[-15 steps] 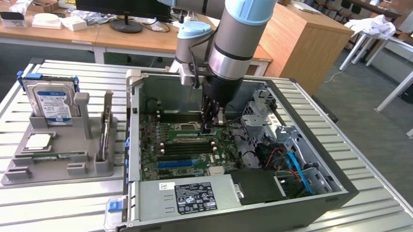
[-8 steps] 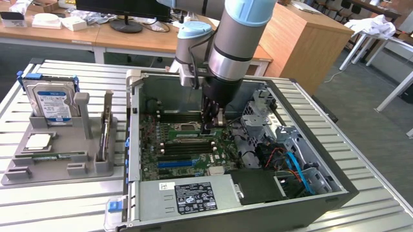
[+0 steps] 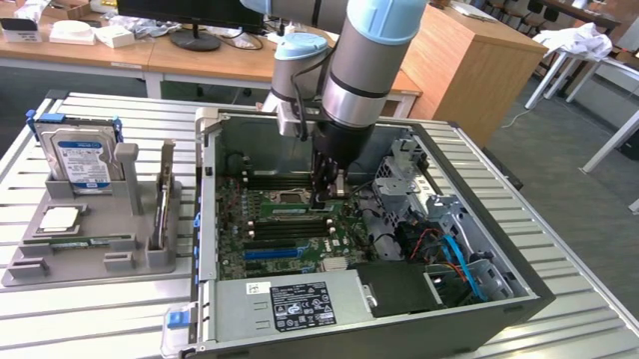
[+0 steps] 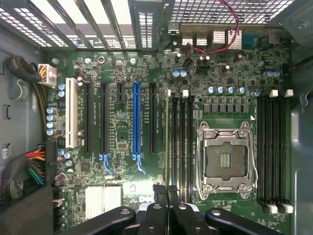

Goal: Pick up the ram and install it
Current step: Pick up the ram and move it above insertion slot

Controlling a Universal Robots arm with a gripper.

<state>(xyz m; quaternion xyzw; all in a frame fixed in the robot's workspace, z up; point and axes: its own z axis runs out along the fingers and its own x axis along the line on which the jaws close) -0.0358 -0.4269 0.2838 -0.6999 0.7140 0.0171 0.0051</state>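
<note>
Wrist view gave me the ram (image 4: 167, 142) edge-on, as a thin pale-green line running out from the fingertips. It lay along the outermost of the dark memory slots (image 4: 182, 142), on the side of that bank away from the open processor socket (image 4: 226, 159). The gripper (image 4: 166, 193) was clenched almost fully together, and I judged it was pinching the stick by its upper edge. I could not tell whether the lower edge had entered the slot or hung just above it. In the exterior view the arm reached straight down into the middle of the frame, inside the open computer case (image 3: 208, 187), with the fingertips low over the green motherboard (image 3: 274, 224). The grey parts tray (image 3: 90, 262) and the hard drive (image 3: 80, 161) sat together on the exterior view's left. To seat the stick well, I reckoned it had to stay dead parallel to the slot with no tilt from end to end. The white latches should stand open, and the push should go straight down and evenly so that neither end led. The grip needed to stay firm, because such a thin board could pivot between the pads. I would also have kept any sideways correction small, given the bare socket close beside the bank.
</note>
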